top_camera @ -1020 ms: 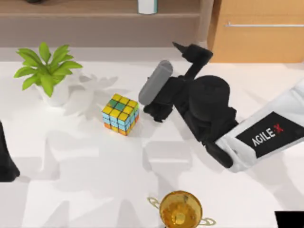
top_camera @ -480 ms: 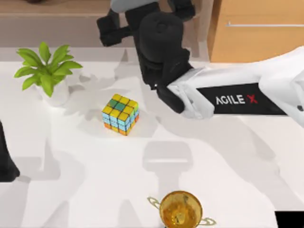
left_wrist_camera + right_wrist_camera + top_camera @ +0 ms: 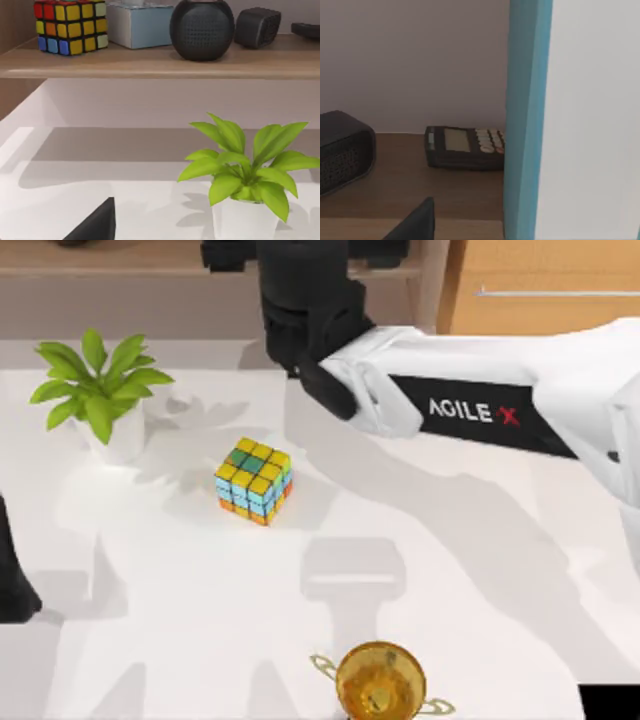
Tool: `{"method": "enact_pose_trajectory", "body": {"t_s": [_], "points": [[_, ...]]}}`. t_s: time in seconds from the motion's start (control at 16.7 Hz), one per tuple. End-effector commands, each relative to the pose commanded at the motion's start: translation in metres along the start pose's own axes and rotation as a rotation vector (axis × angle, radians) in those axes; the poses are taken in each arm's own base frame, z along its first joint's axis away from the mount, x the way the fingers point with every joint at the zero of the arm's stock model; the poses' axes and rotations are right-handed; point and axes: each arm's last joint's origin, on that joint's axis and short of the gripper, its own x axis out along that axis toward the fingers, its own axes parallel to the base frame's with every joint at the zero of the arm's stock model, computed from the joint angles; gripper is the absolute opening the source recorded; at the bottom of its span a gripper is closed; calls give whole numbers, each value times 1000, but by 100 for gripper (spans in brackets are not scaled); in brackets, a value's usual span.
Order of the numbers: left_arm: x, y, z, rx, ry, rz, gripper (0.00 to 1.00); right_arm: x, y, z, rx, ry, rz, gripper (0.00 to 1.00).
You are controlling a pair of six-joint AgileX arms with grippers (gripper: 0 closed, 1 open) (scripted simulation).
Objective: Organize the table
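The white table (image 3: 480, 570) holds a potted green plant (image 3: 100, 400) at the back left, a colourful puzzle cube (image 3: 253, 480) in the middle and a golden trophy cup (image 3: 380, 682) at the front edge. My right arm stretches across the back of the table, with its gripper (image 3: 300, 252) over the brown shelf (image 3: 120, 260). The right wrist view looks along the shelf board (image 3: 435, 195), with a tall white thing with a teal edge (image 3: 570, 120) very close. My left gripper (image 3: 12, 590) is parked at the table's left edge, open and empty.
On the shelf stand a second puzzle cube (image 3: 70, 25), a pale blue box (image 3: 140, 25), a round black speaker (image 3: 202, 27), a small dark speaker (image 3: 340, 150) and a calculator (image 3: 465, 147). A light-wood drawer cabinet (image 3: 540, 300) stands at the back right.
My right arm swung from beside the cube up to the shelf, carrying nothing. The left arm has not moved.
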Motion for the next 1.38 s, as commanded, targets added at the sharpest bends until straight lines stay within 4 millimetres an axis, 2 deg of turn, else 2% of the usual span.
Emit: {"method": "enact_pose_trajectory", "body": {"t_s": [0.24,0.6,0.84,1.38], "points": [[0,0,0,0,0,0,100,-1,1,2,1,-3,4,100],[0,0,0,0,0,0,100,19,0,0,0,0,0,100],[0,0,0,0,0,0,100,20,0,0,0,0,0,100],[0,0,0,0,0,0,100,20,0,0,0,0,0,32]]}}
